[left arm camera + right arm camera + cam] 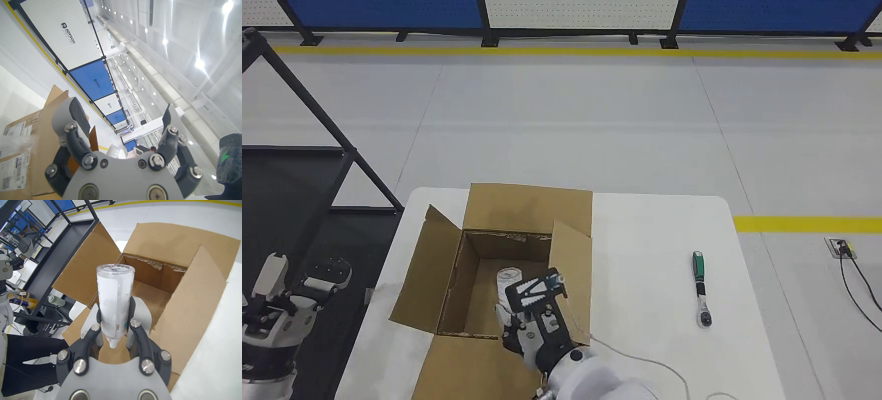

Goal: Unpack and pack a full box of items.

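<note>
R gripper (pixel 115 313) is over the near part of the open box (pixel 189 298), fingers clamped on 1 clear bottle (pixel 114 291) w/ a white label. It grips the lower body just above the cap; the cap points back at the wrist and the flat base points away, tilted toward the far wall. Bottle's up in the air above the box opening, not touching cardboard. 3 flaps are folded out, the right one leans in over part of the opening, and bare cardboard floor shows inside. Box sits on the left half of the white table (pixel 662 250). Over on the right, well apart from the box, 1 ratchet wrench (pixel 700 288) w/ a green handle lies flat, handle toward the far side. L gripper (pixel 122 113) is off the table's left edge, fingers spread wide w/ nothing between them, aimed up at the ceiling, w/ the box's labelled outer side just beside it.
</note>
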Robot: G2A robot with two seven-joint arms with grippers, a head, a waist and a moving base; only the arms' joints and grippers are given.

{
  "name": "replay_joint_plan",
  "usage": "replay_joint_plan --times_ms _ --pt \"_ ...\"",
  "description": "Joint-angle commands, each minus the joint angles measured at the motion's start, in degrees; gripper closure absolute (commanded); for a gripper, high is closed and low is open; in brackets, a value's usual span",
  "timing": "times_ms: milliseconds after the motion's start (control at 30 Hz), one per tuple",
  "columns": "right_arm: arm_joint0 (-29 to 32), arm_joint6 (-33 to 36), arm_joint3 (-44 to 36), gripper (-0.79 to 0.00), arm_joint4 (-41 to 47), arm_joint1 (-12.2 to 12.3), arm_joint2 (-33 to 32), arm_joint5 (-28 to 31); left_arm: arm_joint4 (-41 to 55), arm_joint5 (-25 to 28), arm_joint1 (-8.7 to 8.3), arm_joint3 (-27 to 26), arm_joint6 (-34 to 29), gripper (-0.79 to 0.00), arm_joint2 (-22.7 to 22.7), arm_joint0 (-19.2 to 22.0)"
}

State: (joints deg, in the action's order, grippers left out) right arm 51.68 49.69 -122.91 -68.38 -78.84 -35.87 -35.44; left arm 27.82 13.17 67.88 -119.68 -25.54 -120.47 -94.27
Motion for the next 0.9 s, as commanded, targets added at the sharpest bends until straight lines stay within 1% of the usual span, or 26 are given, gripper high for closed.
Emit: replay_joint_plan --times_ms 0,167,333,500,700,867 --pt "0.68 1.55 -0.84 0.0 -3.7 0.22 0.16 1.35 -0.01 -0.01 0.0 0.0 0.0 -0.785 0.0 0.0" --pt "3.25 5.54 -2.33 0.0 -9.75 0.66 -0.41 5.2 -0.01 -0.01 0.0 0.0 0.0 -0.785 0.0 0.0" --pt "4.9 7.73 -2.14 0.0 -14.13 0.73 -1.58 8.59 -0.01 -0.01 0.0 0.0 0.0 -0.785 0.0 0.0" --pt "6.54 7.52 -2.51 0.0 -19.91 0.36 -2.18 8.16 -0.01 -0.01 0.0 0.0 0.0 -0.785 0.0 0.0" --pt "9.22 7.9 -5.85 0.0 -24.97 -0.11 -2.66 8.56 -0.01 -0.01 0.0 0.0 0.0 -0.785 0.0 0.0" --pt "11.31 8.1 -7.47 0.0 -29.49 -0.43 -4.7 8.31 -0.01 -0.01 0.0 0.0 0.0 -0.785 0.0 0.0"
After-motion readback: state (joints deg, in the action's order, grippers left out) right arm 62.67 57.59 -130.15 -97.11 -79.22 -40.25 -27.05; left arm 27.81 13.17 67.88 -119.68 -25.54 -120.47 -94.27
